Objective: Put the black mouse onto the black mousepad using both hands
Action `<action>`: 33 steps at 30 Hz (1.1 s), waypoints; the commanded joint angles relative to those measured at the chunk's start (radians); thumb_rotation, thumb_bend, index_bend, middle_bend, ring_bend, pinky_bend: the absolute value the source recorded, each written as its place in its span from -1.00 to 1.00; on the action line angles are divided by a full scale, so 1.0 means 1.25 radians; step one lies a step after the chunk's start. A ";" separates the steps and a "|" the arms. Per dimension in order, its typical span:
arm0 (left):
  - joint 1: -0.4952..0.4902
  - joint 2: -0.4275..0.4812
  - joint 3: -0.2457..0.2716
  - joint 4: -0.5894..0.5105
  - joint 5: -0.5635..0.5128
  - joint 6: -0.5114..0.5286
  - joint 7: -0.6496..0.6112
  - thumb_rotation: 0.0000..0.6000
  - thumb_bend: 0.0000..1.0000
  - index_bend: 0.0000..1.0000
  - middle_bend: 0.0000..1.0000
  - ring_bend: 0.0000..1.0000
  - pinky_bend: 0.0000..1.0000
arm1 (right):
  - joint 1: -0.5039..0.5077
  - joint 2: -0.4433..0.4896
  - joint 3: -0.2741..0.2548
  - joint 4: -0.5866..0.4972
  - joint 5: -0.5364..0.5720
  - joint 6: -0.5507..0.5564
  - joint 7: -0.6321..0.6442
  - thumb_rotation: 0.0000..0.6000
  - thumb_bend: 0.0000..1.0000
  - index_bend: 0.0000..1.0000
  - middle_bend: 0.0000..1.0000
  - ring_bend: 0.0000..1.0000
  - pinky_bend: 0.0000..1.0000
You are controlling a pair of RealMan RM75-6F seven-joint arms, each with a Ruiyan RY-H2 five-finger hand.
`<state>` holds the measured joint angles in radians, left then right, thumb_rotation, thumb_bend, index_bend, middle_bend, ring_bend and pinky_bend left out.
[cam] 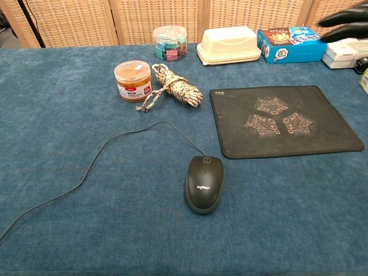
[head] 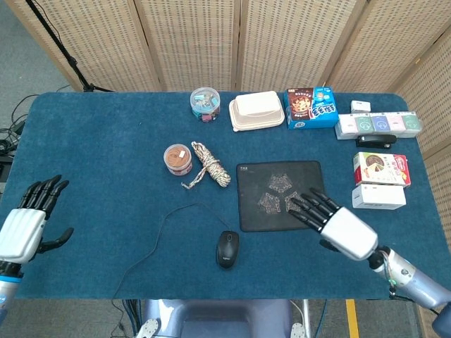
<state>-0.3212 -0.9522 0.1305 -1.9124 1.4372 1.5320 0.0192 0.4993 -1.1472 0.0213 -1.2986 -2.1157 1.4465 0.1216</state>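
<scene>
The black mouse point(head: 227, 248) lies on the blue table just below the left corner of the black mousepad point(head: 261, 183), its cable curling off to the left. In the chest view the mouse point(cam: 203, 184) sits in front of the mousepad point(cam: 322, 129). My left hand point(head: 27, 224) hovers open at the far left table edge, far from the mouse. My right hand point(head: 337, 224) is open with its fingers spread, their tips over the mousepad's lower right corner. Only the dark fingertips of the right hand point(cam: 346, 24) show at the chest view's top right.
A brown-lidded jar point(head: 177, 159) and a coil of rope point(head: 211, 166) lie left of the mousepad. Along the back stand a jar of clips point(head: 205, 103), a cream lunchbox point(head: 256, 110) and a blue box point(head: 311, 107). Small boxes point(head: 380, 169) are stacked at the right edge.
</scene>
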 commanded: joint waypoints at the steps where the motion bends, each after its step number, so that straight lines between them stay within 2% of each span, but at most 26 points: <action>1: 0.030 0.013 -0.004 0.020 0.025 0.016 -0.055 1.00 -0.45 -1.00 -1.00 -1.00 -1.00 | 0.089 0.012 -0.010 -0.021 -0.091 -0.045 -0.047 1.00 -1.00 -0.98 -1.00 -1.00 -1.00; 5: 0.040 0.035 -0.011 0.031 0.055 0.016 -0.051 1.00 -0.46 -1.00 -1.00 -1.00 -1.00 | 0.144 0.021 -0.015 -0.061 -0.130 -0.095 -0.095 1.00 -1.00 -0.96 -1.00 -1.00 -1.00; 8: 0.053 0.043 -0.020 0.042 0.063 0.024 -0.084 1.00 -0.46 -1.00 -1.00 -1.00 -1.00 | 0.174 0.014 -0.016 -0.087 -0.137 -0.135 -0.122 1.00 -1.00 -0.94 -1.00 -1.00 -1.00; 20: 0.069 0.057 -0.052 0.072 0.072 0.003 -0.136 1.00 -0.46 -1.00 -1.00 -1.00 -1.00 | 0.258 -0.035 -0.029 -0.129 -0.120 -0.286 -0.206 1.00 -1.00 -0.90 -1.00 -1.00 -1.00; 29: 0.085 0.084 -0.074 0.089 0.076 0.007 -0.215 1.00 -0.46 -1.00 -1.00 -1.00 -1.00 | 0.333 -0.073 -0.014 -0.192 -0.104 -0.392 -0.262 1.00 -1.00 -0.86 -1.00 -1.00 -1.00; 33: 0.099 0.098 -0.082 0.099 0.082 0.024 -0.260 1.00 -0.46 -1.00 -1.00 -1.00 -1.00 | 0.371 -0.116 -0.008 -0.200 -0.091 -0.460 -0.293 1.00 -1.00 -0.83 -1.00 -1.00 -1.00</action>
<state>-0.2061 -0.8389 0.0330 -1.7959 1.5338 1.5521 -0.2860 0.9369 -1.2632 0.0053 -1.5384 -2.2422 0.9096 -0.2209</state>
